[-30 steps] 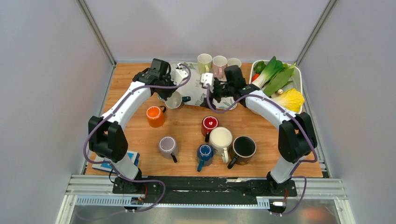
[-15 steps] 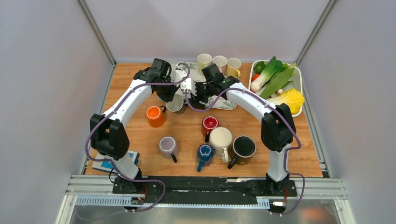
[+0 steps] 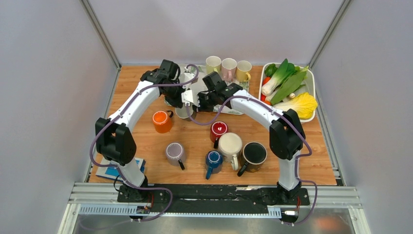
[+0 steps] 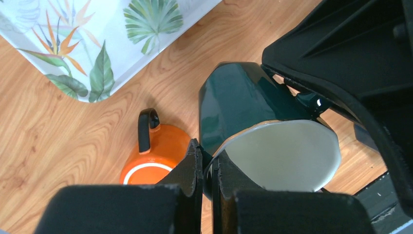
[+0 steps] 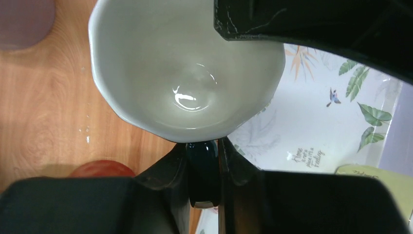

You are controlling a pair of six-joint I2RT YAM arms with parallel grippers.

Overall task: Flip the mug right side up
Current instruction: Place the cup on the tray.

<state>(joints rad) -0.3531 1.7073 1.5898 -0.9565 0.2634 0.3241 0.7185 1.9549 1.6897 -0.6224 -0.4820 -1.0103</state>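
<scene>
The mug (image 4: 234, 107) is dark green outside and white inside (image 5: 185, 73). It hangs tilted above the table at the tray's front left corner, mouth facing the right wrist camera. My left gripper (image 4: 208, 156) is shut on its rim, one finger inside and one outside. The right gripper (image 5: 202, 146) is shut on the mug's dark handle (image 5: 202, 168), just below the rim. In the top view both grippers meet over the mug (image 3: 183, 113), with the left gripper (image 3: 175, 100) and right gripper (image 3: 194, 100) hiding most of it.
An orange mug (image 3: 161, 121) stands just left of and below the held mug. Red (image 3: 218, 130), cream (image 3: 230, 145), black (image 3: 253, 154), blue (image 3: 213, 159) and mauve (image 3: 174, 152) mugs stand upside down nearer the front. The leaf-print tray (image 4: 73, 48) lies behind, with vegetables (image 3: 290, 87) at the back right.
The right arm swung left from over the tray to the mug, and its gripper went from open to shut on the handle. The left gripper kept its hold on the rim.
</scene>
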